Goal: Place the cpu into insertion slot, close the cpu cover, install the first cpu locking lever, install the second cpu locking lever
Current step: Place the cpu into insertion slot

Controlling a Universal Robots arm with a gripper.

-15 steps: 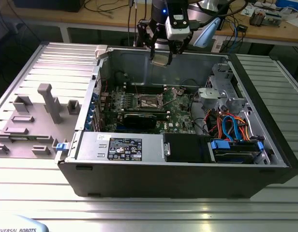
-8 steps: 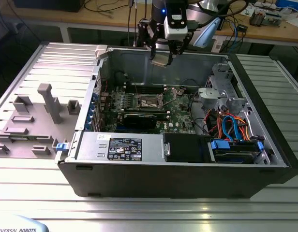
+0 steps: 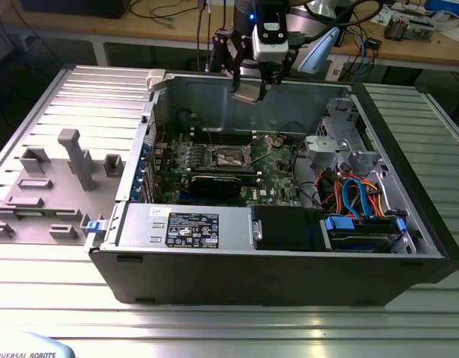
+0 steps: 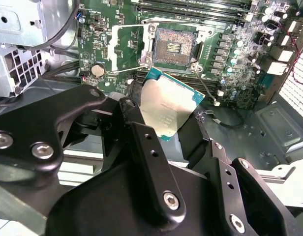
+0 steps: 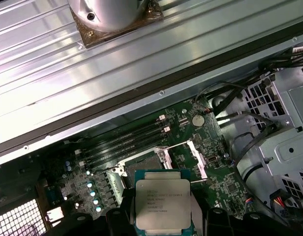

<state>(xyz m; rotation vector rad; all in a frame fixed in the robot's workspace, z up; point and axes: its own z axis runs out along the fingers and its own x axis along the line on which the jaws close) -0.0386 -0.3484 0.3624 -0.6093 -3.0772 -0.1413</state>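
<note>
My gripper (image 3: 249, 83) hangs above the open computer case, shut on the cpu (image 3: 244, 92), a small flat square chip with a silver top. In both wrist views the cpu (image 4: 167, 104) (image 5: 163, 202) sits clamped by its edges between the black fingers (image 4: 136, 128) (image 5: 117, 217). The insertion slot (image 4: 174, 46) (image 3: 228, 156) lies bare on the green motherboard, well below the chip. Beside the slot stands the cpu cover (image 4: 126, 45) (image 5: 191, 156), a silver frame swung open. Two thin wire levers (image 4: 204, 84) stick out, unlatched, at the slot's corners.
A black graphics card (image 3: 214, 183) lies just in front of the slot. Memory slots (image 5: 127, 142) run along its far side. A drive cage with red and blue cables (image 3: 356, 190) fills the exterior view's right of the case. The case's back wall (image 3: 289, 104) rises under the gripper. Grey fixtures (image 3: 73, 160) stand outside.
</note>
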